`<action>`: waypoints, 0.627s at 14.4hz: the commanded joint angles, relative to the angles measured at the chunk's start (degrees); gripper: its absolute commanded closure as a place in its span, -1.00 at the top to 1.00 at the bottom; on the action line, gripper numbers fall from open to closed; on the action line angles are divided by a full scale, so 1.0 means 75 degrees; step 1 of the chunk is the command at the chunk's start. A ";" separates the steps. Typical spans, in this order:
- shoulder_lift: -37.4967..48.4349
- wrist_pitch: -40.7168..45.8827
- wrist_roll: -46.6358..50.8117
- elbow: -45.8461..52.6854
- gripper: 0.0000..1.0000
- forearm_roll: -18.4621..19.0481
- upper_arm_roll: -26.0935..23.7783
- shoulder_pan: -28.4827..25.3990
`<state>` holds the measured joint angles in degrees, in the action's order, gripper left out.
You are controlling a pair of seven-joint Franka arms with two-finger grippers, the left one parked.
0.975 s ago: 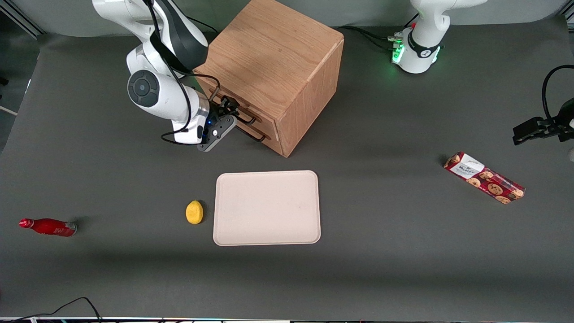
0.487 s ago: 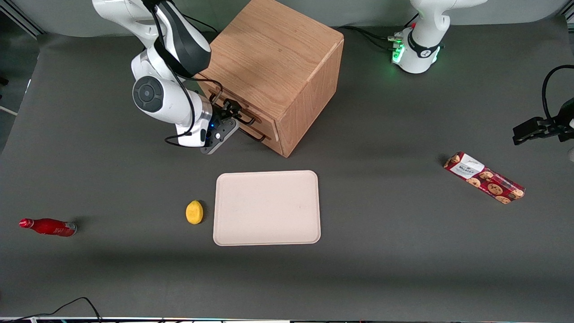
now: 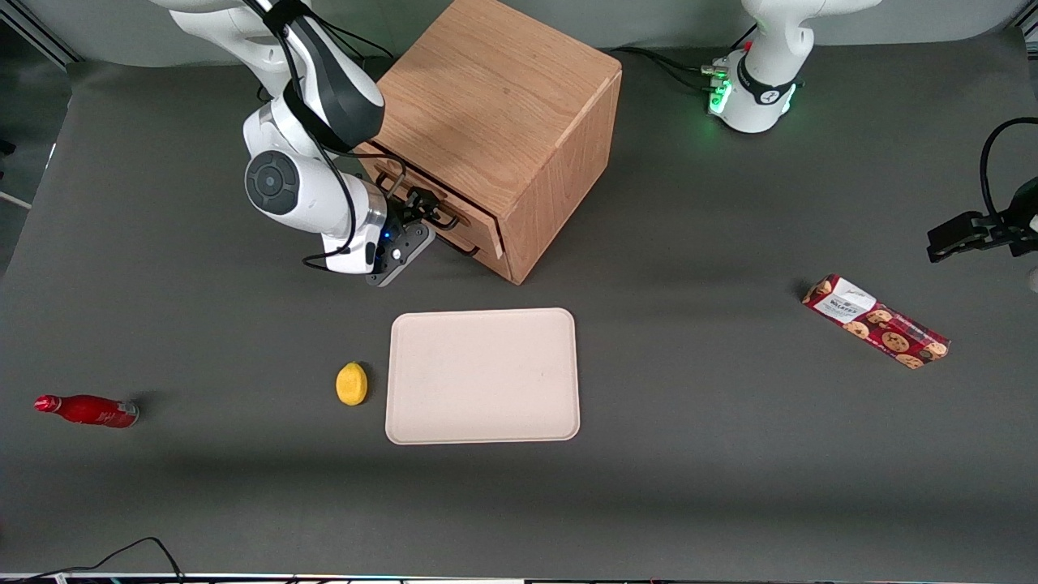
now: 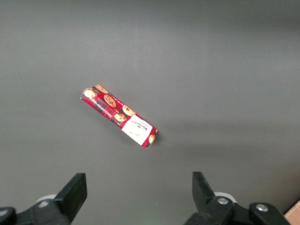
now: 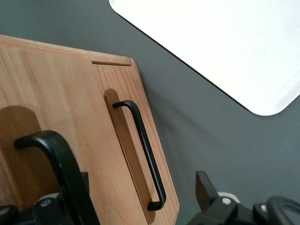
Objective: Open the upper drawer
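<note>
**Claw at the upper handle, fingers spread**

The light-brown cabinet [image 3: 495,105] stands on the dark table [image 3: 689,487], farther from the front camera than the pale tray [image 3: 482,375], with its drawer fronts turned toward the working arm's end. The upper drawer [image 3: 466,212] is the topmost band of that front, just under the cabinet's top. From these views I cannot tell whether it is shut or drawn out a little.

The gripper [image 3: 418,207] is right at the drawer fronts, level with the upper one. In the wrist view the gripper [image 5: 139,178] has its two fingers spread well apart. The upper drawer's black wire handle [image 5: 51,150] runs close along one finger [image 5: 75,187], while the second finger [image 5: 204,185] stands clear over the grey table – nothing is pinched between them. The lower drawer's handle [image 5: 143,150] lies in its shallow recess between the two fingers in that view, farther from the camera than they are, untouched.

A corner of the tray [image 5: 225,42] shows in the wrist view too.

Elsewhere on the table, a lemon [image 3: 351,383] sits just beside the tray, toward the working arm's end. A red bottle [image 3: 85,410] lies on its side still farther that way. A red cookie box [image 3: 876,320] lies toward the parked arm's end – it is seen also from the parked wrist [image 4: 119,116].
</note>
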<state>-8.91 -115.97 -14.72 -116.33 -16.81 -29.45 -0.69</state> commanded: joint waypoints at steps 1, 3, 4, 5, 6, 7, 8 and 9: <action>-0.0101 -0.0217 -0.0194 -0.0040 1.00 0.0039 -0.0047 0.0045; -0.0124 -0.0228 -0.0194 -0.0017 1.00 0.0050 0.0023 0.0057; -0.0113 -0.0228 -0.0205 0.0006 1.00 0.0051 0.0058 0.0057; -0.0113 -0.0228 -0.0205 0.0018 1.00 0.0051 0.0094 0.0068; -0.0101 -0.0217 -0.0205 0.0042 1.00 0.0097 0.0117 0.0068; -0.0101 -0.0217 -0.0194 0.0053 1.00 0.0132 0.0117 0.0091; -0.0112 -0.0228 -0.0194 0.0077 1.00 0.0133 0.0175 0.0103; -0.0113 -0.0217 -0.0205 0.0123 1.00 0.0156 0.0292 0.0103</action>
<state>-9.21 -117.06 -15.11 -116.21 -16.56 -28.29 -0.21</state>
